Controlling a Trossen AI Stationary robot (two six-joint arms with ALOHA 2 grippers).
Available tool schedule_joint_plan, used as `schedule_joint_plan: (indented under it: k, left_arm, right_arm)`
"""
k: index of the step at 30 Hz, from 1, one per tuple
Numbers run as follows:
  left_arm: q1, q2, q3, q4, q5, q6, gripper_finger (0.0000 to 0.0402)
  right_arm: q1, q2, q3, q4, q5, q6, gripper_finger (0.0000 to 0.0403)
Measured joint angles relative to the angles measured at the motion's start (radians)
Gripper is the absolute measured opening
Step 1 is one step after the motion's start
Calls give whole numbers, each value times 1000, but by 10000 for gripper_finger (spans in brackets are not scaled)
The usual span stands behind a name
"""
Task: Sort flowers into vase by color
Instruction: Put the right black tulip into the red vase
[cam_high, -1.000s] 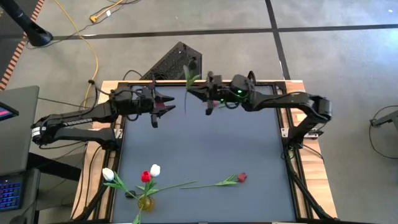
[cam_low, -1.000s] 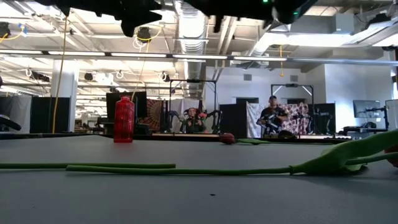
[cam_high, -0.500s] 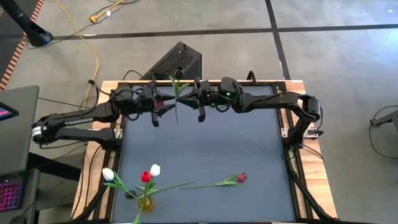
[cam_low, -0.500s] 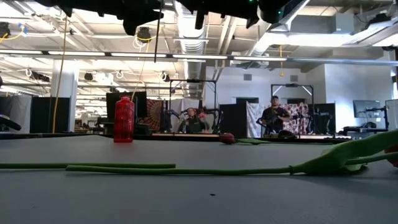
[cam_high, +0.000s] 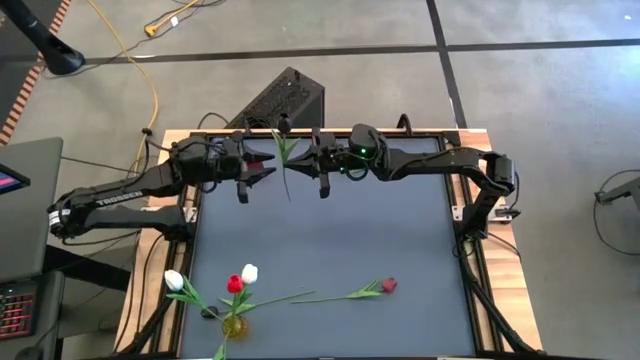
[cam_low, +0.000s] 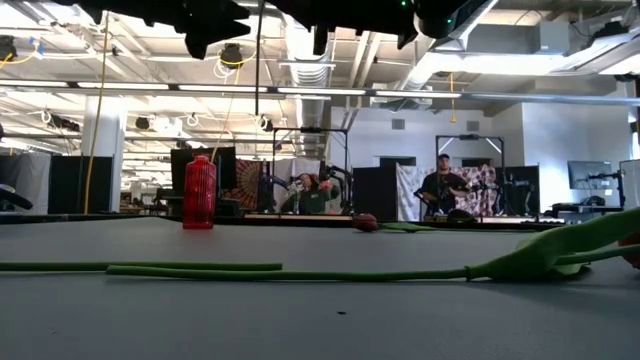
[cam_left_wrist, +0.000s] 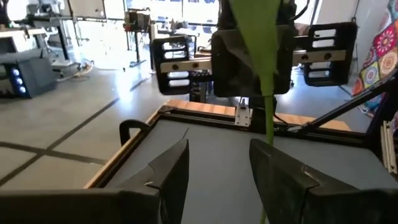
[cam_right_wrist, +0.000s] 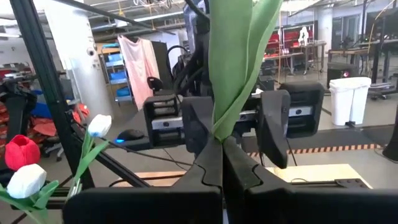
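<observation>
Handover in mid-air, high above the far edge of the worktop (cam_high: 400, 230). Right gripper (cam_high: 303, 157) has its fingers pressed on the stem of a flower (cam_high: 284, 160), leaf standing up just past them. Left gripper (cam_high: 262, 170) faces it, fingers spread, stem hanging just beyond their tips, not yet touched. Flower head cannot be made out.

Risks, as I judge them:
- Stem is thin and limp. If the left fingers close off-centre they could catch only the leaf, or push the stem aside and miss.
- If the right lets go before the left has a firm pinch, the flower drops to the worktop or off the far edge.
- The grippers are nearly nose to nose; any further approach could knock fingers together.

Room: the middle of the worktop is open below both arms. Near the near-left corner stands a small vase (cam_high: 235, 325) holding a red and two white flowers (cam_high: 235, 283); a loose red flower (cam_high: 387, 286) lies off to the right of it. Carrying this stem down there means threading past those leaning heads.
</observation>
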Motion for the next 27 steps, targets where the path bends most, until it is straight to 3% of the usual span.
schedule_joint_plan:
  k: [7, 16, 27]
  left_arm:
    - [4, 14, 0, 13, 156, -34, 158]
    - [4, 112, 0, 113, 255, -81, 158]
    - [4, 112, 0, 124, 297, -81, 158]
  right_arm:
    - [0, 0, 0, 4, 2, -24, 20]
    - [12, 0, 0, 18, 5, -26, 20]
    - [14, 0, 0, 18, 8, -26, 20]
